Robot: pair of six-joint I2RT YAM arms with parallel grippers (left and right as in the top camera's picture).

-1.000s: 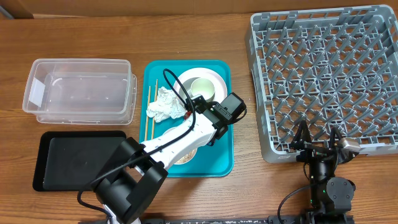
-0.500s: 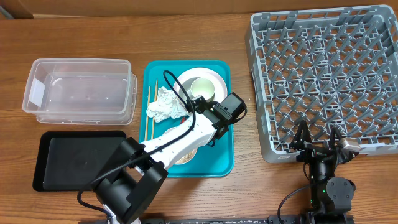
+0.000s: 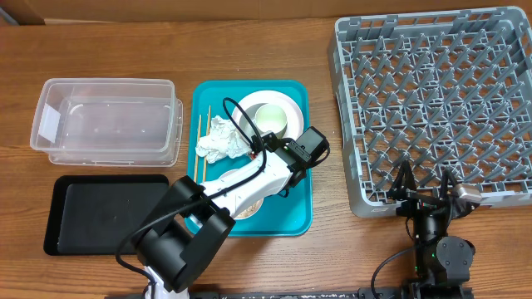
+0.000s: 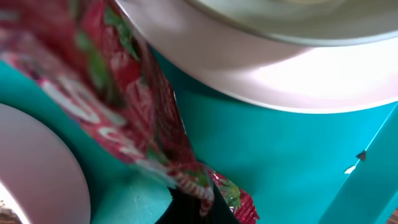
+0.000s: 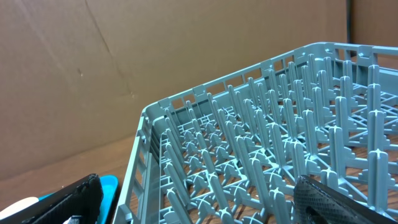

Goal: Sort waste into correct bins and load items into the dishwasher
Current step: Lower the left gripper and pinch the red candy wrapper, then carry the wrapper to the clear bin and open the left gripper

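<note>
left arm [image 3: 241,178] reaches across the teal tray [image 3: 295,208], wrist over the tray's middle. left jaws clenched, grasping the wrapper [image 4: 118,106]: in the wrist view the red foil fills the left of the frame, and its twisted end runs down into the dark finger at the bottom edge. wrapper sits over the tray, between plate [image 3: 291,106] and bowl [image 3: 249,209]. cannot tell whether it touches the tray floor. overhead shows only a red speck of it by the wrist.

cup [image 3: 270,117] stands on the plate. napkin [image 3: 220,139] lies left of the plate, on the tray. chopsticks [image 3: 199,149] lie along the tray's left edge, just beside the napkin. bowl is mostly hidden under the arm.

tub [image 3: 50,124] is left of the tray, and the black tray [image 3: 108,212] is below the tub. both are on the desk [image 3: 249,41].

right arm [image 3: 436,249] is at the near edge of the rack [image 3: 432,100]. right jaws released, fingers spread wide, holding nothing, rack pegs ahead in the wrist view.
</note>
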